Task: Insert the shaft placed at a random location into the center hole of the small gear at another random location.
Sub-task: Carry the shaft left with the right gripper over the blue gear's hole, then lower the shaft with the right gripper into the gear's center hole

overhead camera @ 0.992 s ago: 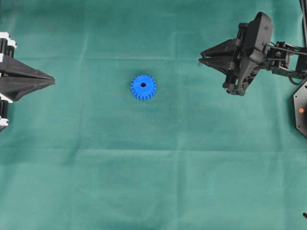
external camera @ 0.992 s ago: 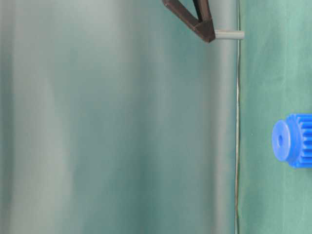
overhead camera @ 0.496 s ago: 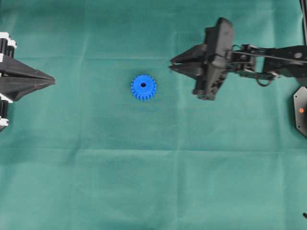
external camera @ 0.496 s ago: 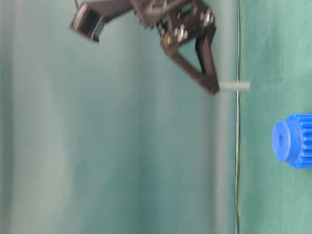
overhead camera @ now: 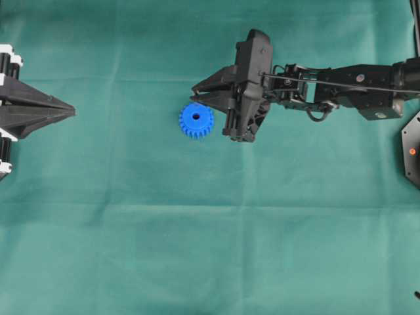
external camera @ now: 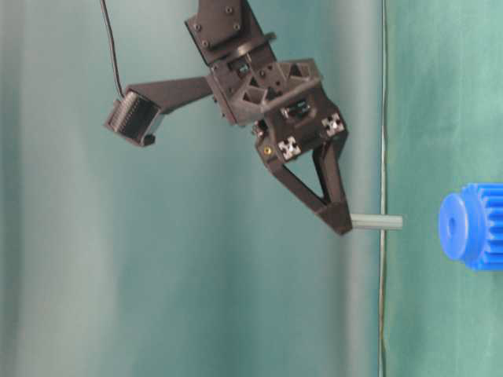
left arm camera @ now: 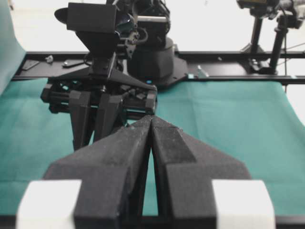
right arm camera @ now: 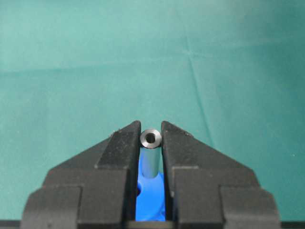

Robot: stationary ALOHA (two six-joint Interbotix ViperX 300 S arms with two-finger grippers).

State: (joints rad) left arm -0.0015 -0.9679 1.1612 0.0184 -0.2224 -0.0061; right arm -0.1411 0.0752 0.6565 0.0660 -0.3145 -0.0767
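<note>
The small gear (overhead camera: 196,121) is bright blue and lies flat on the green cloth, its center hole (overhead camera: 195,116) facing up. My right gripper (overhead camera: 195,92) hangs just beyond the gear's far edge, shut on the shaft (right arm camera: 151,139), a short silvery pin. In the table-level view the shaft (external camera: 377,222) sticks out of the fingertips toward the gear (external camera: 470,226), roughly level with the hub, with a clear gap between them. In the right wrist view the blue gear (right arm camera: 151,202) shows between the jaws behind the shaft. My left gripper (overhead camera: 69,110) is shut and empty at the left edge.
The green cloth (overhead camera: 210,230) has creases across it. A black base (overhead camera: 412,152) with a red dot sits at the right edge. The right arm (left arm camera: 107,76) fills the view ahead of the left gripper (left arm camera: 151,119).
My right gripper has moved left with the shaft, from the right side to just beside the gear. The gear and the left gripper have not moved.
</note>
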